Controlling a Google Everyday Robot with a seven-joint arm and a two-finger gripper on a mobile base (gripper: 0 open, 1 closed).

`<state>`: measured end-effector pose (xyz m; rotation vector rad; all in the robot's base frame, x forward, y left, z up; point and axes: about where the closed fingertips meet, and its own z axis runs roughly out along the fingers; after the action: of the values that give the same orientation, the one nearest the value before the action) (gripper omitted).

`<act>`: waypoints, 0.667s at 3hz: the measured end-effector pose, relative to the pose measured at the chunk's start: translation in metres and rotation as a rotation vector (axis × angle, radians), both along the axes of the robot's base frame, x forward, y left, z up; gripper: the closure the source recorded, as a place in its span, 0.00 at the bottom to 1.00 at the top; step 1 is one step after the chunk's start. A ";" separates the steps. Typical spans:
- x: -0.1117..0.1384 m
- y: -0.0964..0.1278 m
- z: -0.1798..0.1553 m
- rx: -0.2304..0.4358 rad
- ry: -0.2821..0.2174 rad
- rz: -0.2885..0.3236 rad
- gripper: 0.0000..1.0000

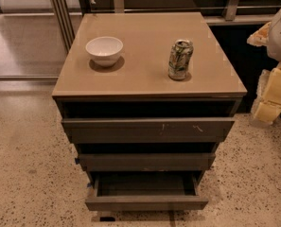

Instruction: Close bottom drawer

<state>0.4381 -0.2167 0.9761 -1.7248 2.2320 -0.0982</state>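
The narrow, dull grey-brown, handleless bottom drawer (147, 203) stands pulled out level at the foot of the cabinet (144, 91), plain flat front forward, shallow dark tray exposed. The gripper (271, 97) hangs right of the cabinet, well apart.

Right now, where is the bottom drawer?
In the camera view, the bottom drawer sits low at centre, pulled out beneath the middle drawer. The gripper is at the right edge, beside the cabinet top, clear of the drawer.
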 end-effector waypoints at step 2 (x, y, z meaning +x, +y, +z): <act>0.000 0.000 0.000 0.000 0.000 0.000 0.19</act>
<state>0.4381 -0.2167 0.9761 -1.7247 2.2319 -0.0983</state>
